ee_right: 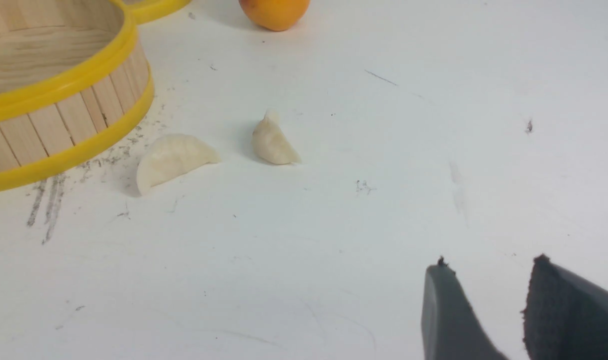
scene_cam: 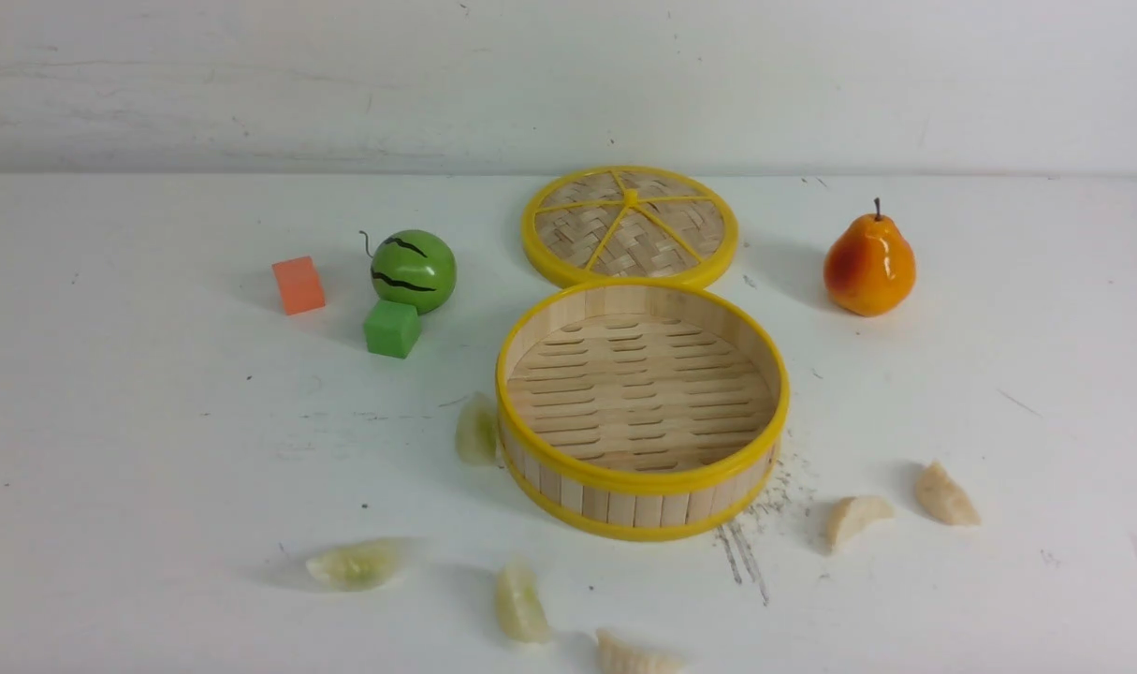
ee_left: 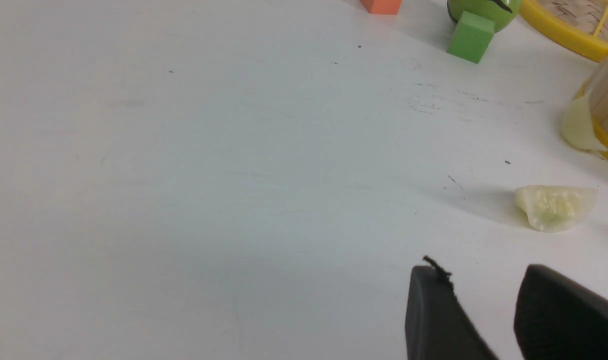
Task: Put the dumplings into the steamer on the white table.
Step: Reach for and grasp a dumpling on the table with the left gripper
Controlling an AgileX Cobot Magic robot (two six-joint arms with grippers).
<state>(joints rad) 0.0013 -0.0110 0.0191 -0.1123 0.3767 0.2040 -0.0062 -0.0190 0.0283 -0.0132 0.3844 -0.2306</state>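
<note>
A: Where does the steamer [scene_cam: 635,483] stand?
B: In the middle of the white table [scene_cam: 156,440], uncovered, its slatted floor showing. Its lid [scene_cam: 630,225] lies flat just behind it.
A: And what has to go in?
B: Six pieces, all out on the table. The leaning green dumpling [scene_cam: 477,431] rests against the steamer's left wall. The left green dumpling [scene_cam: 356,565] lies nearer the robot and further left. The front green dumpling [scene_cam: 520,604] is in front of the steamer. The front cream dumpling [scene_cam: 632,657] sits at the front view's lower edge, partly cut off. On the right, the near cream dumpling [scene_cam: 856,517] lies just beside the steamer, by dark scratch marks, and the far cream dumpling [scene_cam: 945,494] is close on its right, not touching it.
A: Left gripper?
B: The left gripper [ee_left: 484,285] shows only in its wrist view. There is a clear gap between its two black fingers and nothing in it. The left green dumpling lies ahead of it, untouched.
A: Right one?
B: The right gripper [ee_right: 489,280] has its jaws parted too, and they are empty. Both right-hand cream dumplings lie well ahead of it.
A: Anything else?
B: A toy watermelon [scene_cam: 414,271] left of the lid, a green cube [scene_cam: 392,328] just in front of it, an orange cube [scene_cam: 298,285] further left, and a pear [scene_cam: 868,266] right of the lid
</note>
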